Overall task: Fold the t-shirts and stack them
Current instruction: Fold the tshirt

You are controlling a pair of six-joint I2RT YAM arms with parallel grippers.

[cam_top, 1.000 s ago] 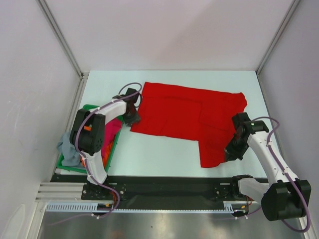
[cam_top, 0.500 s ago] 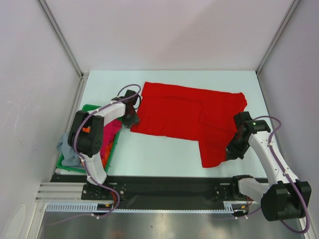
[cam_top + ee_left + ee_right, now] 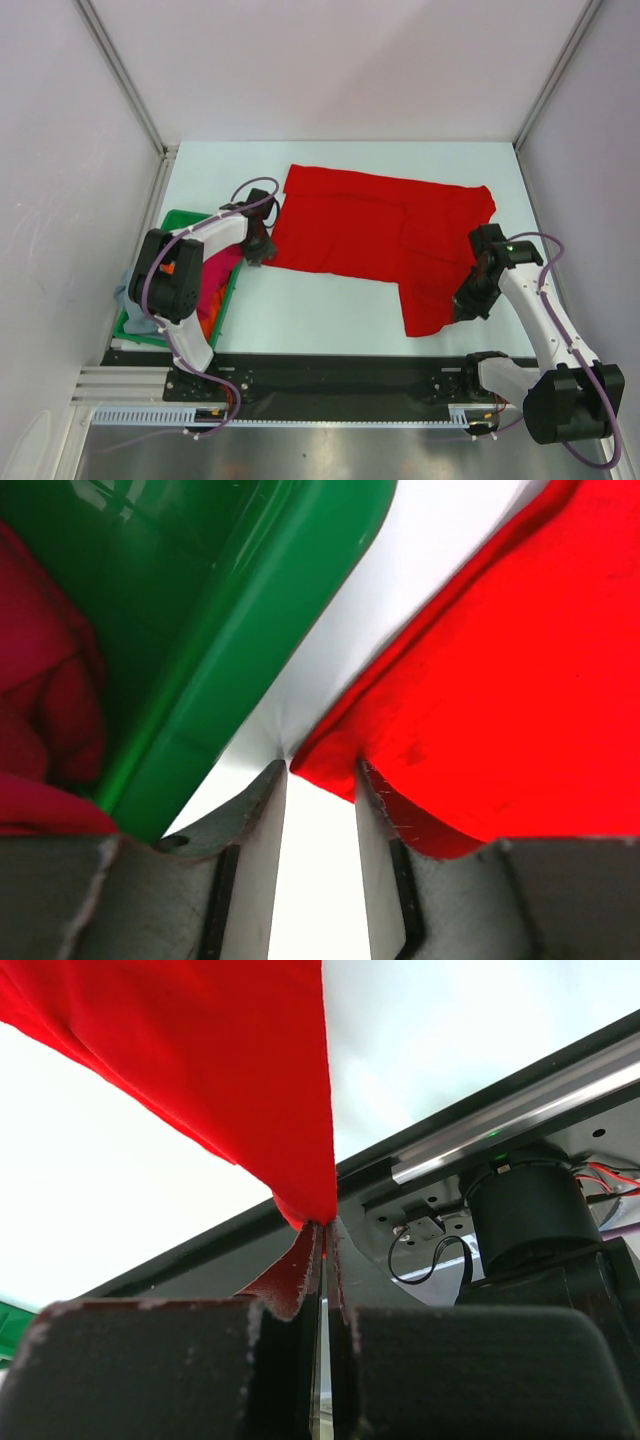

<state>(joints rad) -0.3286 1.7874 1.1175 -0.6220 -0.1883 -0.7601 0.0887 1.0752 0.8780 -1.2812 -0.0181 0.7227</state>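
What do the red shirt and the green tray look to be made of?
Red shirt: soft cloth, matte; it creases and hangs in folds where lifted. Green tray: probably hard plastic, glossy; its smooth rounded rim carries bright reflections.

Open table (image 3: 310, 300) runs before the red t-shirt (image 3: 350, 225), while the green tray (image 3: 250, 600) blocks the left side.

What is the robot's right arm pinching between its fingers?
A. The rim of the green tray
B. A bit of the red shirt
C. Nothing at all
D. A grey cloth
B: in the right wrist view, the right gripper has its fingers pressed together on an edge of the red shirt, which stretches away from them.
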